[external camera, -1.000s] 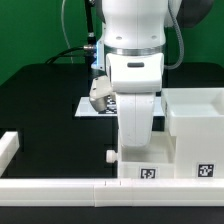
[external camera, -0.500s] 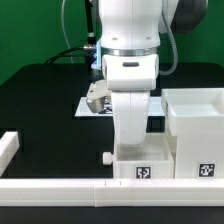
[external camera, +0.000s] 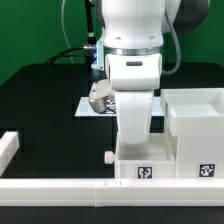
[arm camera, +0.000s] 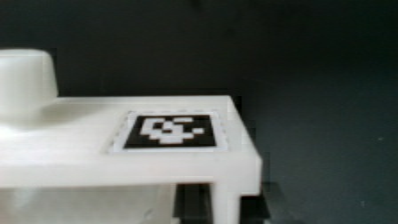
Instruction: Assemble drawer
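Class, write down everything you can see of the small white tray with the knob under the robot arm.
The small tray is white, plastic-looking and upright on the black table. A round knob sticks out toward the exterior view's left; a black-and-white square tag marks the side facing the camera. The robot arm reaches into it from above, hiding any grip. It stands behind the long rail, beside the large housing.
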Tool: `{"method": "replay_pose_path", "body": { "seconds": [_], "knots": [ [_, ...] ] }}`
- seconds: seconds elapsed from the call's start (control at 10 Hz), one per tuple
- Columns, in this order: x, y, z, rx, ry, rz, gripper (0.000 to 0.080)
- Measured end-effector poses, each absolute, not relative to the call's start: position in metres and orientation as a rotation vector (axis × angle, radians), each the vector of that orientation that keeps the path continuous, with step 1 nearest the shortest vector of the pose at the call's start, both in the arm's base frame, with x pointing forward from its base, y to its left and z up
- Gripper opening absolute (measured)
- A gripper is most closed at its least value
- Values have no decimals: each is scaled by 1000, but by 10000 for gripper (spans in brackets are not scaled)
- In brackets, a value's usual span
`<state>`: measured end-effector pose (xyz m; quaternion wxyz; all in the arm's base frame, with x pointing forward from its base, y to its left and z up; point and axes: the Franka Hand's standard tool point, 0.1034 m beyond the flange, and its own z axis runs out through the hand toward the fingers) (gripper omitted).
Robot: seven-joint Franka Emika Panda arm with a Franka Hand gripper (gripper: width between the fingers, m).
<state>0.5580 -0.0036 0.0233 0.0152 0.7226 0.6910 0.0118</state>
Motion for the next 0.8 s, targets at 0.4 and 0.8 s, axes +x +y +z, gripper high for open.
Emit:
{"method": "replay_pose_path", "body": {
  "seconds": [0.4, 0.8],
  "knots": [
    [558, -2, 22, 2261, 2115, 40, 38],
    [556, -13, 21, 2190, 2185, 34, 38]
  ]
}}
